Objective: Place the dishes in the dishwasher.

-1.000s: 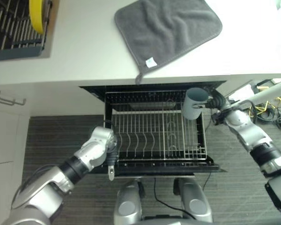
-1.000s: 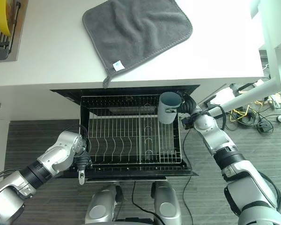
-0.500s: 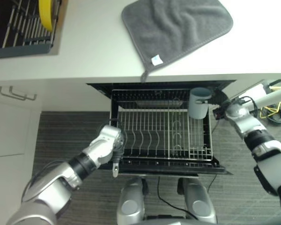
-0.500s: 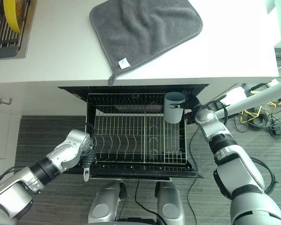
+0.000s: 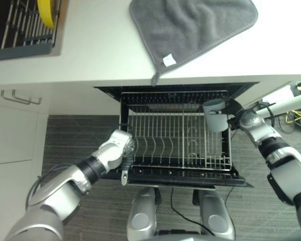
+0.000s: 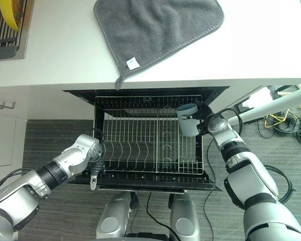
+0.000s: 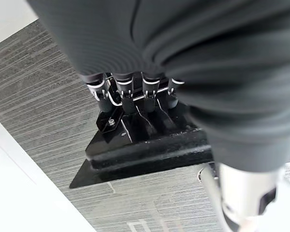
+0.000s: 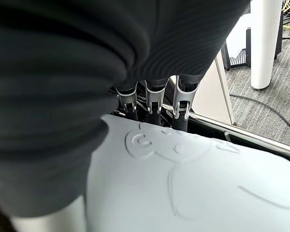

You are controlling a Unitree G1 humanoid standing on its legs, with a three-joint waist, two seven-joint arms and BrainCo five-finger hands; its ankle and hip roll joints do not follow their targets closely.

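From the left eye view we see our right hand (image 5: 234,111) wrapped round a grey-blue cup (image 5: 214,114), tilted over the right rear corner of the pulled-out dishwasher rack (image 5: 175,135); our left hand (image 5: 124,155) sits at the rack's front left corner. A grey towel (image 5: 190,25) lies on the desk (image 5: 95,55). Our left wrist view adds open fingers (image 7: 128,99) above the rack's front corner. Our right wrist view shows fingers (image 8: 154,104) curled past the cup's embossed side

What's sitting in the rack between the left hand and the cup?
Nothing but bare rack wire: in the left eye view, the dish rack lies empty between the left hand and the blue-grey cup, held by the right hand.
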